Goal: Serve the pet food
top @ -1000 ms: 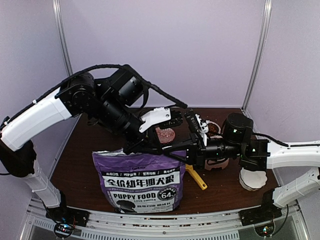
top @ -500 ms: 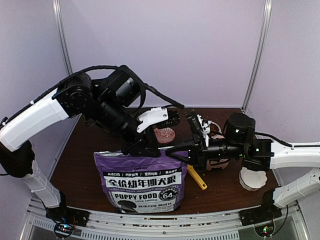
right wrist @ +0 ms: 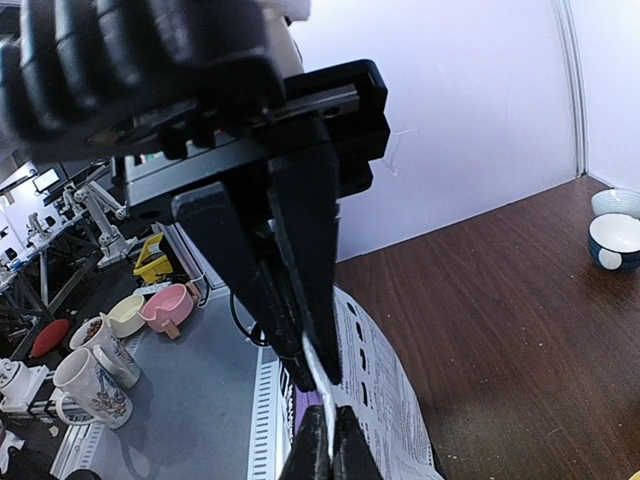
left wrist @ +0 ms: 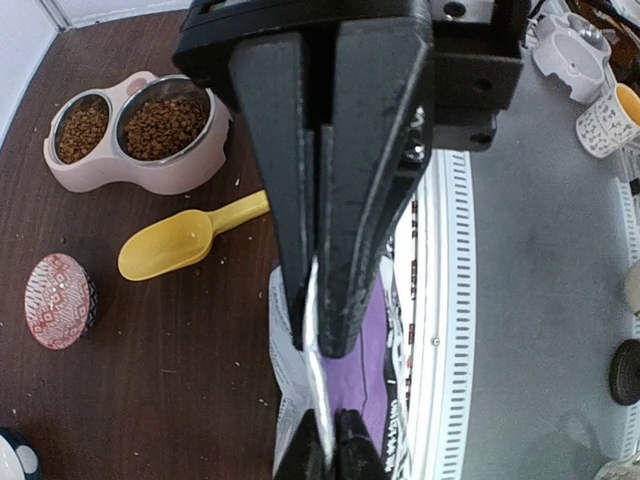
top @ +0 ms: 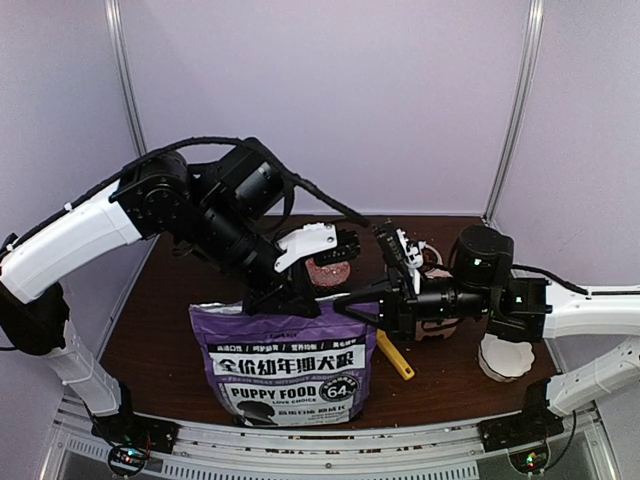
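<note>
Broadly, a dark wooden table (top: 170,330) fills the floor of a pale-walled booth, and both arms reach in over its middle. The left arm (top: 90,230) arches high from the left and comes down toward the centre. The right arm (top: 590,310) stretches in low from the right.

Between them a purple bag (top: 285,365) of puppy food stands upright near the front edge, its printed face toward the arm bases. The left pincer (top: 285,300) is closed on the bag's top edge near the middle. The right pincer (top: 350,303) is closed on the same edge near the right end. From the left wrist, that pincer's own tips (left wrist: 325,455) sit together on the thin silvery seam. The right pincer (left wrist: 318,335) faces them, also pressed shut on the seam. The right wrist view shows the same two grips from the other side.

A pink double feeder (left wrist: 120,180) sits on the table to the right of the bag, apart from it. A yellow scoop (left wrist: 175,240) lies flat between feeder and bag, looking empty, its handle toward the front edge. A red patterned dish (left wrist: 58,300) sits behind the bag. A white scalloped dish (top: 505,358) sits under the right arm.

The kibble (left wrist: 160,127) lies in the feeder, a brown heap in each of its two steel bowls. A few loose crumbs are scattered on the wood nearby.
</note>
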